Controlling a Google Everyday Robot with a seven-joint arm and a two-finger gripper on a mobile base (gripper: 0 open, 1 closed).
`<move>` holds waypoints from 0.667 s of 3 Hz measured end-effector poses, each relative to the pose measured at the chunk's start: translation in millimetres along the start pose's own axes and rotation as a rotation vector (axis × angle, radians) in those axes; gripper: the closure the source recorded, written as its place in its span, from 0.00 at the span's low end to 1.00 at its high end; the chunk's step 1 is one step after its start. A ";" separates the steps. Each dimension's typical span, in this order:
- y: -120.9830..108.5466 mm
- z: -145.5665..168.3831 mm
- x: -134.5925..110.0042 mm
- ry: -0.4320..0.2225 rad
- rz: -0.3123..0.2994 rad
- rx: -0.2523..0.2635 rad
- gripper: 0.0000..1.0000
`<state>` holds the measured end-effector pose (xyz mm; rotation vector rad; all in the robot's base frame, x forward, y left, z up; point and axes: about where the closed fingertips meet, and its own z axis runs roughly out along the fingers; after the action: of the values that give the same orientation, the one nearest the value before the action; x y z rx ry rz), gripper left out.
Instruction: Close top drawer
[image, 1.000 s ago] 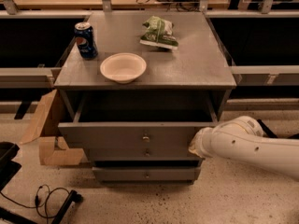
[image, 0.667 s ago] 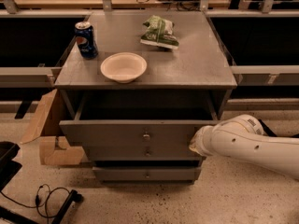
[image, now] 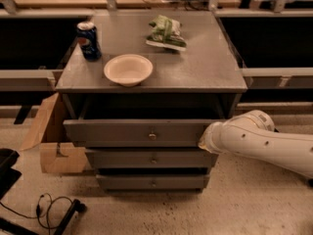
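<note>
The top drawer [image: 122, 131] of a grey cabinet stands partly pulled out, with a dark gap behind its front panel. A small metal knob [image: 152, 136] sits at the panel's centre. My white arm [image: 264, 143] reaches in from the right. My gripper [image: 204, 140] is at the arm's end, against the right end of the drawer front, and is mostly hidden by the wrist.
On the cabinet top [image: 210, 67] stand a blue soda can [image: 88, 40], a cream bowl [image: 128, 69] and a green snack bag [image: 167, 32]. Two shorter drawers [image: 151, 158] lie below. A cardboard box [image: 51, 146] stands at the left, and cables [image: 49, 207] lie on the floor.
The top drawer has slid in towards the cabinet, uncovering the second drawer below. My arm's end has moved in with the drawer front.
</note>
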<state>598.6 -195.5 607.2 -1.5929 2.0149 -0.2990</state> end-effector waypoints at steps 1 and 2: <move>0.7 -0.5 0.2 0.000 0.000 0.000 1.00; -26.0 -0.9 1.5 0.008 -0.011 0.031 1.00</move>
<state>619.4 -204.1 620.3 -1.5863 1.9984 -0.3400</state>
